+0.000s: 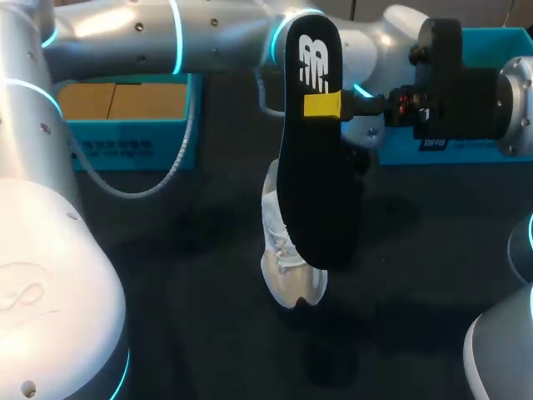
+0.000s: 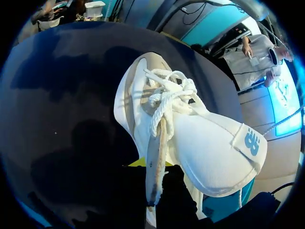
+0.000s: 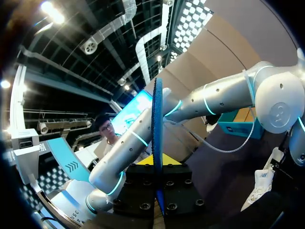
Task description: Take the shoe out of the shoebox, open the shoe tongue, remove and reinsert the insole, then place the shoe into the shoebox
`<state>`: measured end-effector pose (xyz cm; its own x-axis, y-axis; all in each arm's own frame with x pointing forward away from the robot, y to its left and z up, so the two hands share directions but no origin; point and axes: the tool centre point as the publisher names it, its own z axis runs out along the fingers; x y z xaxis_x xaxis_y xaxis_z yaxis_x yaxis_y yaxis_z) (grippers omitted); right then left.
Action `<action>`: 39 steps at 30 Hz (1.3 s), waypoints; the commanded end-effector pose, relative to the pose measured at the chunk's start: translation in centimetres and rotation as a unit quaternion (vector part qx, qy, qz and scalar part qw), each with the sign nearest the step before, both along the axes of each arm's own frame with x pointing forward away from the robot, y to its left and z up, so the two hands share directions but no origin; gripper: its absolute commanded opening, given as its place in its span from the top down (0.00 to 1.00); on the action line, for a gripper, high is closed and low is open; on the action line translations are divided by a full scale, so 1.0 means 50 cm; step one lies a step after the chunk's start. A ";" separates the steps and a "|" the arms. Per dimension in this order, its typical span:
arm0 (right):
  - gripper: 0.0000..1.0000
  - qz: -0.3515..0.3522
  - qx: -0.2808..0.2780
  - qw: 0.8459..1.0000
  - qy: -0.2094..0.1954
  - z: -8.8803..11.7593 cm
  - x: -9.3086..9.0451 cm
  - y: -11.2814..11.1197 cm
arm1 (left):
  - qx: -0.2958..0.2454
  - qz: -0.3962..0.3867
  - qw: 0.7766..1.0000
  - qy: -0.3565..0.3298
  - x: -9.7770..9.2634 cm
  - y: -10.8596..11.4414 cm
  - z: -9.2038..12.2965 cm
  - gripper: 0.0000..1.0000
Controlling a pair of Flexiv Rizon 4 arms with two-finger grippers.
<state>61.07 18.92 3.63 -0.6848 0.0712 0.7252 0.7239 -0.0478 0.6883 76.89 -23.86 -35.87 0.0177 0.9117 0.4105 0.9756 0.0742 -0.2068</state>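
Item, insole (image 1: 312, 167): clamped edge-on in my right gripper (image 1: 323, 106), best fed toe-first into shoe (image 2: 138, 95), whose rim my left gripper (image 2: 155, 174) apparently pinches, tongue (image 2: 214, 143) kept back.

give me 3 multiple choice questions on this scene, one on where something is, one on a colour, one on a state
1. Where is the insole?
A. inside the shoe
B. held up in the air by the right hand
C. lying in the shoebox

2. What colour is the shoe?
A. white
B. red
C. black

3. What state is the right hand in?
A. open and empty
B. shut on the insole
C. shut on the laces

Answers:
1. B, the head view shows it raised, clear of the shoe.
2. A, its upper and laces are white.
3. B, the right wrist view shows the insole clamped edge-on.
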 end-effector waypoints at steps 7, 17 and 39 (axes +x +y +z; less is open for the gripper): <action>1.00 -0.009 0.002 1.000 0.000 0.005 -0.017 0.013 | 0.053 -0.014 0.998 -0.013 -0.053 -0.019 -0.033 1.00; 1.00 -0.009 0.002 1.000 0.000 0.005 -0.017 0.013 | 0.062 0.016 0.997 -0.038 -0.052 -0.009 -0.029 1.00; 1.00 -0.009 0.002 1.000 0.000 0.005 -0.017 0.013 | 0.084 0.013 0.996 -0.024 -0.061 0.008 -0.068 1.00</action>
<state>61.07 18.92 3.63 -0.6848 0.0712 0.7252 0.7239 -0.0478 0.6882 73.75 -23.25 -38.64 -0.0344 0.8356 0.5483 0.9811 0.1328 -0.1408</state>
